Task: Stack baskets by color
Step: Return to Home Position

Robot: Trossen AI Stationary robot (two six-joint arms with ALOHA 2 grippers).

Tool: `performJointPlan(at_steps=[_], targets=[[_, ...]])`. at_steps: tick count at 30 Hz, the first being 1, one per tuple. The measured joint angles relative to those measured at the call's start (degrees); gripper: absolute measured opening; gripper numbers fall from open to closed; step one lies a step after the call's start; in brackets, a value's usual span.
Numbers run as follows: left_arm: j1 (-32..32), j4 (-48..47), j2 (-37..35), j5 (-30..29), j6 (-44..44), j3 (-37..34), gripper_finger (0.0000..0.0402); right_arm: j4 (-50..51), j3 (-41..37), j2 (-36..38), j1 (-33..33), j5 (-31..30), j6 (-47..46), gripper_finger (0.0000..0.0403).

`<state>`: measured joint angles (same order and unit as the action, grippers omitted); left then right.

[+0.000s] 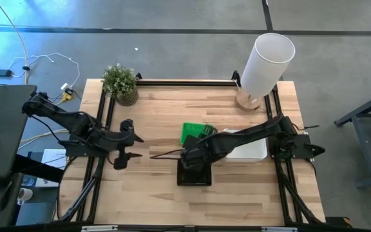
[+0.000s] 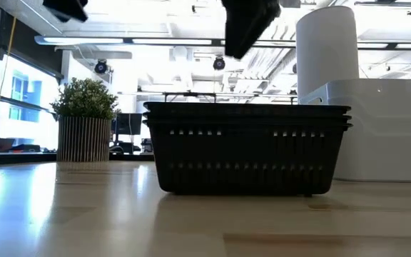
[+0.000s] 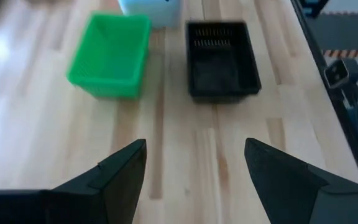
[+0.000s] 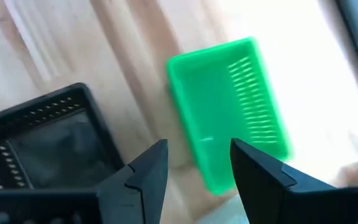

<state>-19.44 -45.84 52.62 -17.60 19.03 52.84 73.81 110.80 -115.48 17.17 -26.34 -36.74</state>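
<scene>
baskets sit in 3 stacks by colour, mid-table: black stack (image 1: pixel 194 175) nearest, green stack (image 1: pixel 192 132) just beyond it, white stack (image 1: pixel 248 148) to their right. from table height the black stack shows nested rims and stands clear of the white one. right gripper (image 4: pixel 197 152) hangs above the black stack, fingers parted, holding nothing. left gripper (image 3: pixel 194 149) hovers over bare table (image 1: pixel 147 193) on the left, well apart from the stacks, pincer wide and empty. plant (image 1: pixel 121 84) and cylinder (image 1: pixel 266 61) stand at the far edge.
</scene>
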Motion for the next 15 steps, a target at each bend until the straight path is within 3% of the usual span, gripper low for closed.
performJointPlan(at_steps=[7, 10, 15], targets=[[0.0, 2.9, -4.9, -8.6, -2.8, -1.8, 0.0259, 12.9, 4.3, 0.2, -0.8, -6.7, 2.8, 0.0161], [0.2, 5.2, -7.9, -9.1, -2.7, -5.4, 0.0260, 16.4, 2.1, 1.1, -1.5, -10.2, 0.8, 0.0161], [1.2, 10.7, -13.9, -8.8, -0.9, -12.8, 0.0259, 15.4, -4.9, 5.9, -2.7, -8.3, 2.4, 0.0161]])
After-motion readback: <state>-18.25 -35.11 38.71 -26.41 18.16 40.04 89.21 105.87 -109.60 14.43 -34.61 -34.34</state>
